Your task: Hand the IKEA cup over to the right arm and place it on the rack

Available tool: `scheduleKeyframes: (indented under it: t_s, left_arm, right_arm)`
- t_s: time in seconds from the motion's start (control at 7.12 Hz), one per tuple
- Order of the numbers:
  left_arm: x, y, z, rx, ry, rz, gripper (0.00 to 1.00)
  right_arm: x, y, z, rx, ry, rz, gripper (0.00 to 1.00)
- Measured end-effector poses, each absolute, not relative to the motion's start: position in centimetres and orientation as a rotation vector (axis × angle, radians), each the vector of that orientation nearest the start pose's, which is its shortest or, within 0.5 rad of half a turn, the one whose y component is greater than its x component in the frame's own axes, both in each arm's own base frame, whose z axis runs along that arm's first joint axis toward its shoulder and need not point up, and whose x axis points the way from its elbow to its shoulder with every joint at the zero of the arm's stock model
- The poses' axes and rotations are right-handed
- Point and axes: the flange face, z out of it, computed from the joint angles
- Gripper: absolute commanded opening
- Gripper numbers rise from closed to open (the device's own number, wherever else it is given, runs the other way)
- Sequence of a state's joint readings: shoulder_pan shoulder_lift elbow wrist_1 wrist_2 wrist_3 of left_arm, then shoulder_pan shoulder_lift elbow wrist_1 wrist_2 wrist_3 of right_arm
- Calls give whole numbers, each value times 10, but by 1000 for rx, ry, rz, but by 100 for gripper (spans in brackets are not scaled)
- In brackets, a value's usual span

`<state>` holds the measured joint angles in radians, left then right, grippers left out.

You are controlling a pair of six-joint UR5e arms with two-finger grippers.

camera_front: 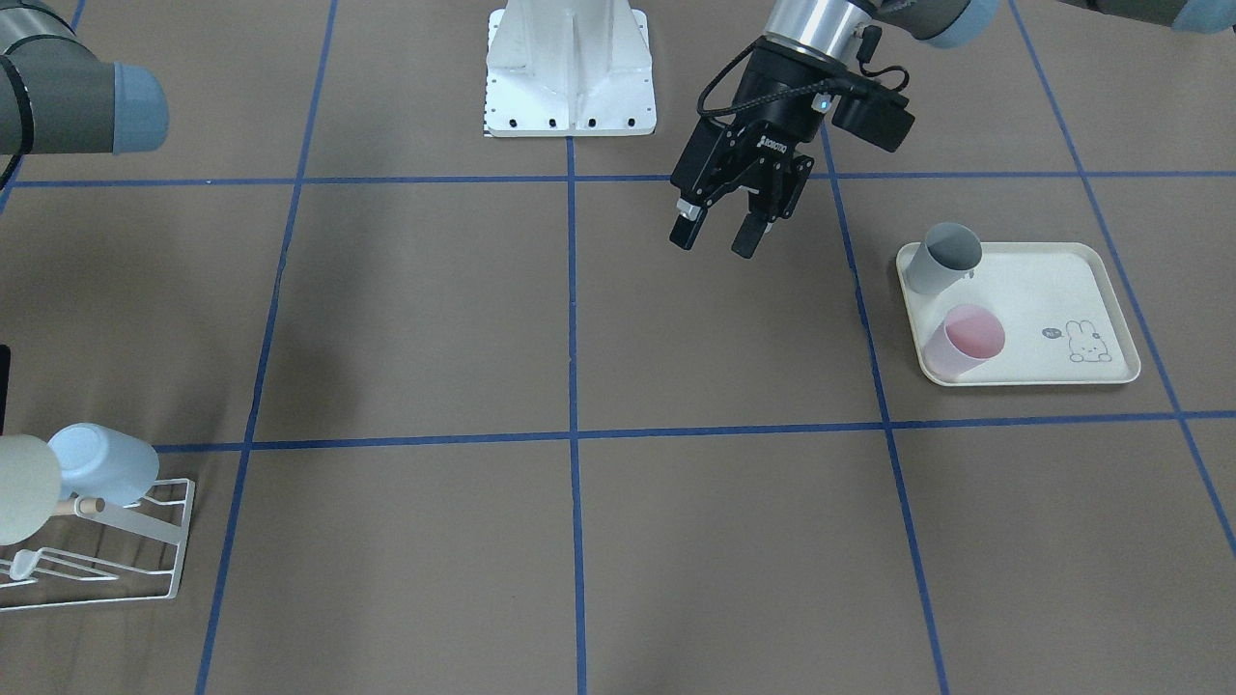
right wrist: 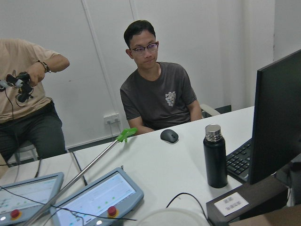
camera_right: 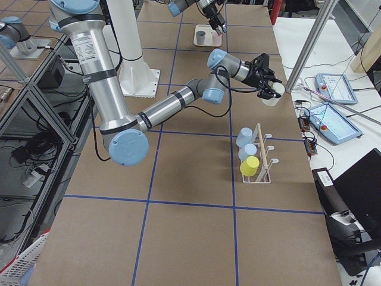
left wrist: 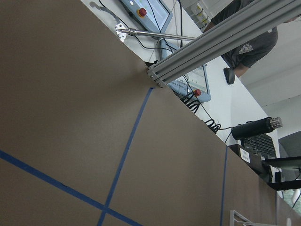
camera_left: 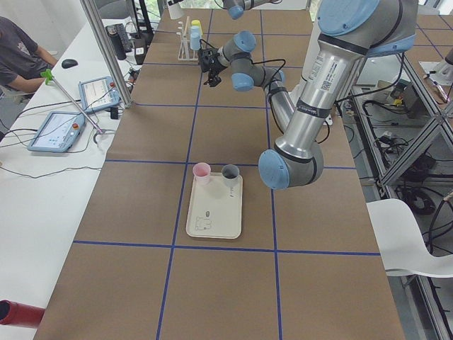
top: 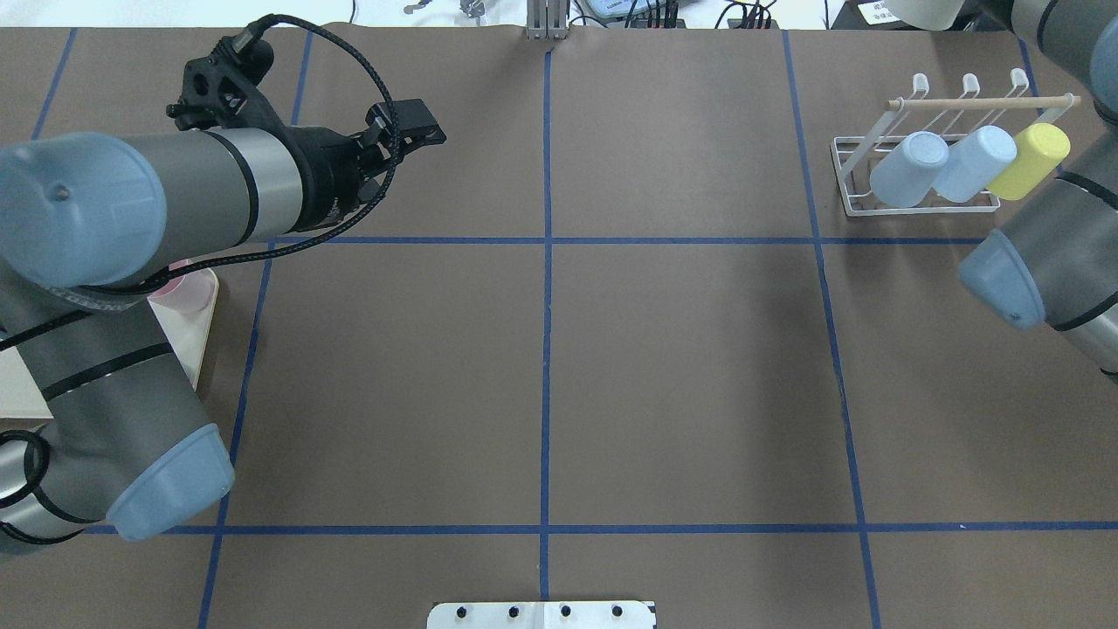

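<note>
My right gripper point(camera_right: 268, 89) is shut on a cream cup point(camera_right: 272, 98) and holds it in the air beyond the table's far edge, past the rack. The cup also shows in the front view point(camera_front: 21, 487), at the top of the overhead view point(top: 926, 10), and as a rim in the right wrist view point(right wrist: 174, 217). The white wire rack point(top: 917, 208) holds two pale blue cups point(top: 908, 169) and a yellow cup point(top: 1029, 161). My left gripper point(camera_front: 715, 238) is open and empty, held high left of the tray.
A cream rabbit-print tray point(camera_front: 1043, 290) holds a grey cup point(camera_front: 944, 256) and a pink cup point(camera_front: 964, 340). The white robot base point(camera_front: 570, 68) stands at the near edge. Operators and tablets are at a white desk point(right wrist: 155, 165) beyond the table.
</note>
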<state>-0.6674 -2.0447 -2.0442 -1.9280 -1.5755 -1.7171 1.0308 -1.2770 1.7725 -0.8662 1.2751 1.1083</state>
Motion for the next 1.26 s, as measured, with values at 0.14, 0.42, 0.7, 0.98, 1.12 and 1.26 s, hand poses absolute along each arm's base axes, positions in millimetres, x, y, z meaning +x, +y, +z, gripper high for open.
scheduleKeyframes:
  t_s: [0.14, 0.42, 0.7, 0.98, 1.12, 1.26]
  left_arm:
    - [329, -447, 154, 327, 1219, -654, 100]
    - [303, -451, 159, 332, 1105, -584, 100]
    - [299, -451, 163, 332, 1078, -571, 100]
    - [299, -451, 164, 331, 1075, -569, 100]
    - [299, -451, 164, 331, 1075, -569, 100]
    - [298, -451, 164, 331, 1075, -569, 100]
  right_arm:
    - [-157, -593, 349, 1047, -595, 654, 0]
    - [-147, -598, 407, 1053, -409, 646, 0]
    - [-149, -625, 452, 1059, -347, 662, 0]
    - [-150, -647, 474, 1073, -349, 678, 0]
    - [-150, -651, 477, 1074, -351, 681, 0]
    - [-151, -654, 480, 1070, -349, 680, 0]
